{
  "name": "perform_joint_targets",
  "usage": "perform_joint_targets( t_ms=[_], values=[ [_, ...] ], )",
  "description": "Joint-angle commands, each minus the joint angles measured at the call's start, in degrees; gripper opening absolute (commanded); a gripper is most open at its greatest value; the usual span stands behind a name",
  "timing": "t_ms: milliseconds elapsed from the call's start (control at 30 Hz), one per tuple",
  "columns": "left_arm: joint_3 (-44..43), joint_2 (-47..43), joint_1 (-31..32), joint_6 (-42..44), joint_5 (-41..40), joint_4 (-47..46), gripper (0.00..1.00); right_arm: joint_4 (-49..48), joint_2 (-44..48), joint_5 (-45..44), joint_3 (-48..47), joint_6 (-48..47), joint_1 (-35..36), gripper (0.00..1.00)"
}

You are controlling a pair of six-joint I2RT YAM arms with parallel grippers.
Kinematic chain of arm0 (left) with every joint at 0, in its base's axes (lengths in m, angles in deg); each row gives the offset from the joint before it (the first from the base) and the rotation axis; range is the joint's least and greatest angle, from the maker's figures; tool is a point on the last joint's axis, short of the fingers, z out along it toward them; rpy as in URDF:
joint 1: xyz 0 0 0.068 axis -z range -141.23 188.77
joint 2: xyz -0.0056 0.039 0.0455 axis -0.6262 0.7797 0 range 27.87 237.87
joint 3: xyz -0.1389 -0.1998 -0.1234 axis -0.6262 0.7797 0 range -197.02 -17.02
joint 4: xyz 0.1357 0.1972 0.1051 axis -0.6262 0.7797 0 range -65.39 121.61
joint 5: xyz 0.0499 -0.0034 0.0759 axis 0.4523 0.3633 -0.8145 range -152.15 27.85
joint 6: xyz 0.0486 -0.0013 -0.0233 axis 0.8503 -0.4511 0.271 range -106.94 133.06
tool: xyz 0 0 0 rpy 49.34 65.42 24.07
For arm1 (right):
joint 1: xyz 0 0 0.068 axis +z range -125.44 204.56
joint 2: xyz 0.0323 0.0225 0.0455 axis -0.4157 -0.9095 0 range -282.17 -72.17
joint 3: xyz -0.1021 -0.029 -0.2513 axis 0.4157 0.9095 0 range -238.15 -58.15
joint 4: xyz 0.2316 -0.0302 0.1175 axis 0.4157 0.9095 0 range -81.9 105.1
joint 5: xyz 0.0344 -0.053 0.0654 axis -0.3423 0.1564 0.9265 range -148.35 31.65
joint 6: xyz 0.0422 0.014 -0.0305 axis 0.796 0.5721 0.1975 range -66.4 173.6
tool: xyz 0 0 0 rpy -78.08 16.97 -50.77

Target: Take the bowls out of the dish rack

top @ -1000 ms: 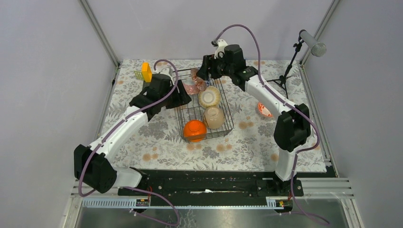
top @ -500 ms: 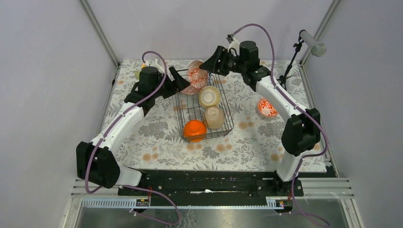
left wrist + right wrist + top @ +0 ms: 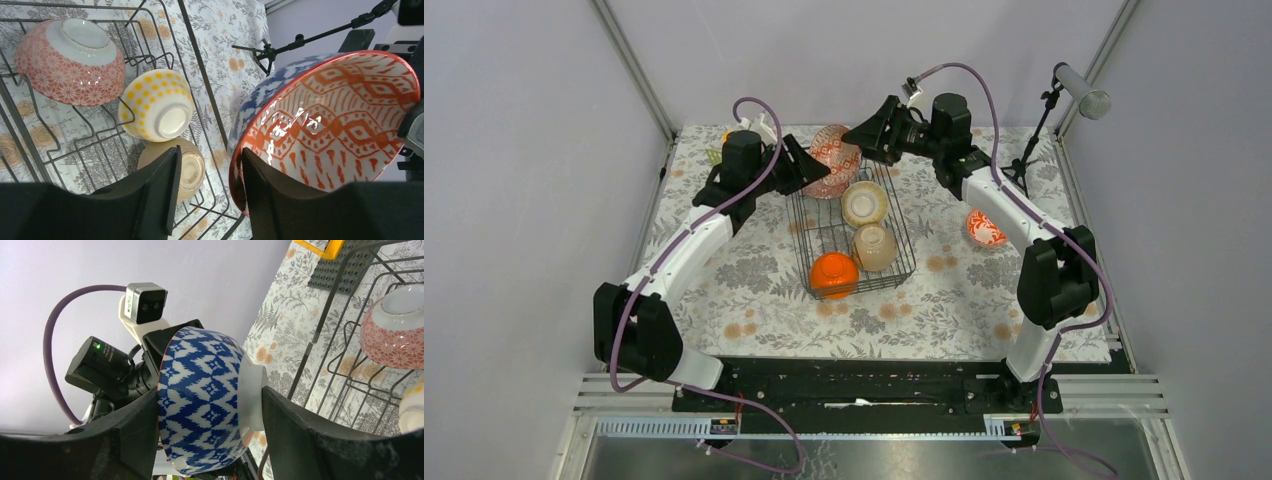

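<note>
Blue-and-white bowl [image 3: 205, 395], red-patterned inside, held off the surface [image 3: 724, 285] at upper centre of the top view, over the far end of the dish rack [image 3: 884, 282]. Right fingers [image 3: 305, 440] clamped on it, one at rim, one at foot. Left fingers [image 3: 155, 200] apart, straddling its rim. In rack: pink bowl [image 3: 70, 57], yellow-dotted cream bowl [image 3: 156, 104], beige bowl [image 3: 875, 246], orange bowl [image 3: 834, 272]. Right of rack, on the surface: red-patterned bowl [image 3: 984, 228].
</note>
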Motion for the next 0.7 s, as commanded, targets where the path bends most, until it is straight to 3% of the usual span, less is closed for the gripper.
perform_joint_targets(
  t_ms=[0, 67, 133, 167, 200, 300, 400, 533, 667],
  values=[
    [-3.3, 0.5, 0.0, 0.5, 0.9, -0.8, 0.48, -8.0, 3.3, 2.9, 0.5, 5.0, 0.0, 0.09],
    [-3.3, 0.6, 0.0, 0.3, 0.5, -0.9, 0.37, -8.0, 3.8, 2.9, 1.2, 5.0, 0.0, 0.11],
    [-3.8, 0.9, 0.0, 0.3, 0.7, -1.0, 0.18, -8.0, 4.4, 2.8, 2.2, 4.5, 0.0, 0.15],
    [-4.2, 1.2, 0.0, 0.3, 0.8, -0.7, 0.06, -8.1, 4.8, 2.6, 2.7, 4.3, 0.0, 0.23],
    [-4.8, 1.4, 0.0, 0.3, 0.6, 0.0, 0.00, -7.9, 5.1, 2.5, 3.1, 4.0, 0.0, 0.32],
    [-6.1, 1.6, 0.0, 0.9, -0.9, 3.2, 0.00, -4.6, 6.1, 1.5, 3.5, 0.7, 0.0, 0.54],
    [-6.4, 0.3, 0.0, 1.8, -3.9, 6.3, 0.00, -0.1, 8.0, -2.2, 3.8, -5.1, 0.0, 0.65],
    [-7.1, -2.2, -0.3, 2.3, -7.7, 10.9, 0.00, 7.4, 10.5, -7.8, 3.2, -13.8, -0.2, 0.96],
    [-7.6, -4.9, -0.7, 1.4, -15.7, 18.5, 0.00, 14.1, 11.3, -12.3, 1.0, -21.3, -0.1, 1.00]
  ],
)
